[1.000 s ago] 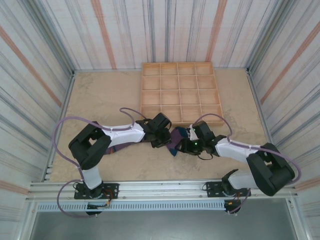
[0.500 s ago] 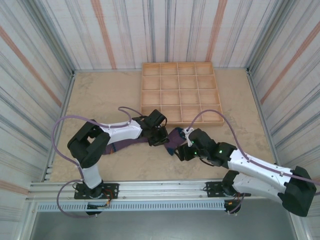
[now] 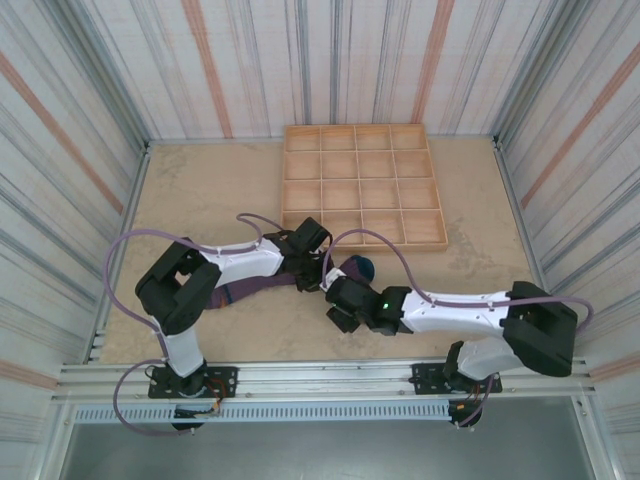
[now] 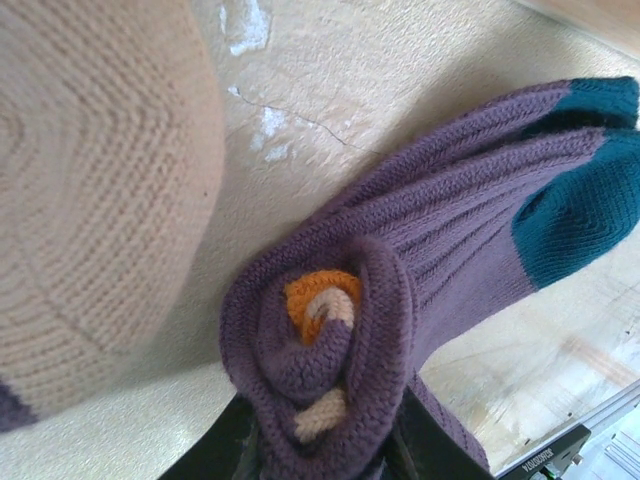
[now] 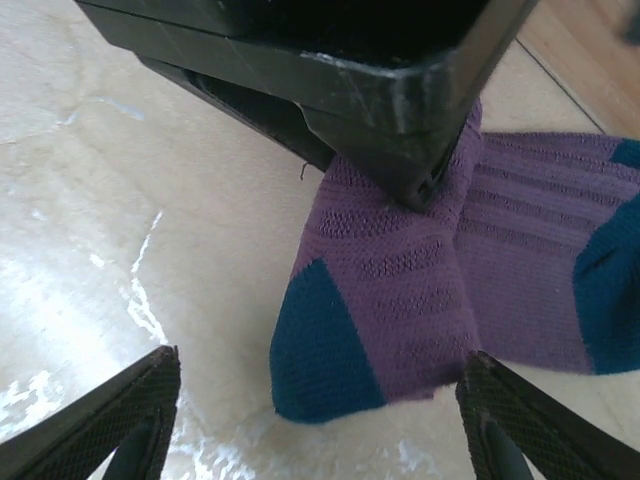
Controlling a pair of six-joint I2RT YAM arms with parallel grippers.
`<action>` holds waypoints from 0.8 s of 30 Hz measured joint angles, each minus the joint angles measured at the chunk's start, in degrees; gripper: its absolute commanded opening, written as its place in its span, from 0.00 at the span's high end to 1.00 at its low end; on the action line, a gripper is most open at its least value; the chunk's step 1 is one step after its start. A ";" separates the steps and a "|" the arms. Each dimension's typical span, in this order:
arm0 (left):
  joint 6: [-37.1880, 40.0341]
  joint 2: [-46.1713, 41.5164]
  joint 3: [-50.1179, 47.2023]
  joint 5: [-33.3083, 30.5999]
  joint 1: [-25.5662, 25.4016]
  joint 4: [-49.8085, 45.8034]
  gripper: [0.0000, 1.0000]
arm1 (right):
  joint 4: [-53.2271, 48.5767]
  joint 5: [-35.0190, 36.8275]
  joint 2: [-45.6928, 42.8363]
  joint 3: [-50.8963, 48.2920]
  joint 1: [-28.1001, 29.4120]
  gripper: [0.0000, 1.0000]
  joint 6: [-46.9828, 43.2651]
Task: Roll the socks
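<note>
The socks (image 4: pixel 440 240) are purple knit with teal patches. One end is wound into a tight roll (image 4: pixel 325 345) with orange and peach showing at its core. My left gripper (image 4: pixel 325 440) is shut on that roll, a black finger on each side. A peach knit part (image 4: pixel 100 180) looms close at the left. From above, the left gripper (image 3: pixel 312 268) sits mid-table with a purple sock length (image 3: pixel 250 290) trailing left and a teal patch (image 3: pixel 361 268) to its right. My right gripper (image 5: pixel 320 420) stands open just in front of a teal-heeled fold (image 5: pixel 390 310), touching nothing; from above it (image 3: pixel 338 308) lies just near of the socks.
A wooden tray (image 3: pixel 362 186) of square compartments stands at the back centre, just beyond the socks. Striped walls close the table on three sides. The left gripper's black body (image 5: pixel 330 70) hangs right above the sock in the right wrist view.
The right arm swung from the right of the socks round to their near side, and its gripper opened wider. The left gripper stayed shut on the roll, almost in place.
</note>
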 measured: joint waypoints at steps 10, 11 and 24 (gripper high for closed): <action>0.04 0.39 -0.28 2.51 1.14 0.61 1.00 | 7.61 9.05 7.13 -0.55 2.27 0.36 -2.91; 0.04 0.48 -0.31 2.80 1.27 0.66 1.00 | 8.28 9.79 7.63 -0.55 2.29 0.39 -3.06; 0.04 0.63 -1.16 4.68 2.36 2.34 1.00 | 13.55 13.07 9.51 -1.88 2.58 0.84 -3.30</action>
